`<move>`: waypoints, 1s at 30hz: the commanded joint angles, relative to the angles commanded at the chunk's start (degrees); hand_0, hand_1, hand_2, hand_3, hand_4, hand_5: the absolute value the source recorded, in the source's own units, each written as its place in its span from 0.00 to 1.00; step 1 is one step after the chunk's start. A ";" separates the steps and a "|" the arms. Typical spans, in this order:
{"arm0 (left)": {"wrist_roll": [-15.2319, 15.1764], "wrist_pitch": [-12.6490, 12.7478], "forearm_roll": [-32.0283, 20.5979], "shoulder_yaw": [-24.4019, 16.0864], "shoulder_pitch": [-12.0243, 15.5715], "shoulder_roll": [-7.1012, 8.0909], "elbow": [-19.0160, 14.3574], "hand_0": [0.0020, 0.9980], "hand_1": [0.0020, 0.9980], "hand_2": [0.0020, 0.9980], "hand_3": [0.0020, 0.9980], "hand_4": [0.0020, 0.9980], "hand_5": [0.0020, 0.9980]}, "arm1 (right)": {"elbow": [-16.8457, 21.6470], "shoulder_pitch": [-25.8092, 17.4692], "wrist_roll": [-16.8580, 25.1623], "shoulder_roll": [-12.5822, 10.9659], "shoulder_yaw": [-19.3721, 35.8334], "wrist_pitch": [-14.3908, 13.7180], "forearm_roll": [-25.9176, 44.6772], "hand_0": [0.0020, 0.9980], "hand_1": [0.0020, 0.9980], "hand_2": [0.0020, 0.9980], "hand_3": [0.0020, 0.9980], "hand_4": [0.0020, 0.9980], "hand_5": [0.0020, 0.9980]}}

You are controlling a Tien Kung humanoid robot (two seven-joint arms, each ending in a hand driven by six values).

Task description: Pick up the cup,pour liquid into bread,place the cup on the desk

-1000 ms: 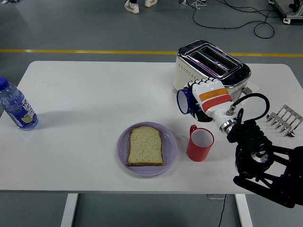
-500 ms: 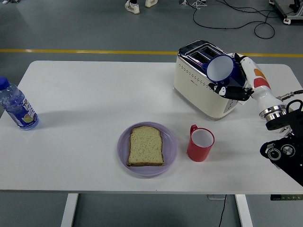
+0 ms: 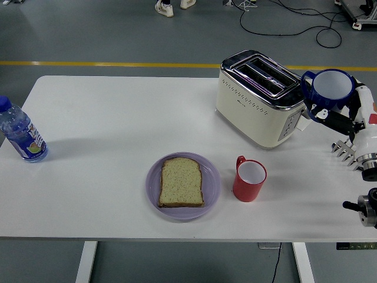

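Spanning the scene, the white table (image 3: 106, 118) carries the purple plate (image 3: 154, 197) and its bread (image 3: 182, 182) well left of the right hand (image 3: 344, 121), whose fingers clamp the blue cup (image 3: 331, 88) upright beside the toaster (image 3: 259, 100).

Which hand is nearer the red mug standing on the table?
Right. The right hand, gripping the blue cup, is up and to the right of the red ceramic mug; the left hand is out of view.

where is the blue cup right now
In the head view the blue cup is held in the right hand above the table's far right side, just right of the toaster and above the metal toast rack.
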 joint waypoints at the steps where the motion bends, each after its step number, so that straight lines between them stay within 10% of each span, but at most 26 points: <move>1: 0.00 0.00 0.04 -0.02 0.00 0.00 0.00 0.65 0.62 0.59 0.53 0.30 0.76 | -0.63 -0.55 0.67 0.23 0.24 0.27 0.57 0.44 0.42 0.54 0.55 0.49 0.00; 17: 0.06 -0.06 0.11 0.42 0.01 0.01 0.02 0.65 0.62 0.59 0.53 0.29 0.76 | -15.91 -4.97 16.12 6.41 0.41 4.67 8.09 0.44 0.43 0.54 0.55 0.50 0.00; 30: 0.05 -0.05 0.01 0.39 0.12 -0.07 0.04 0.65 0.61 0.59 0.53 0.30 0.76 | -26.12 -4.19 18.80 11.34 -4.16 5.52 9.85 0.46 0.44 0.56 0.55 0.56 0.00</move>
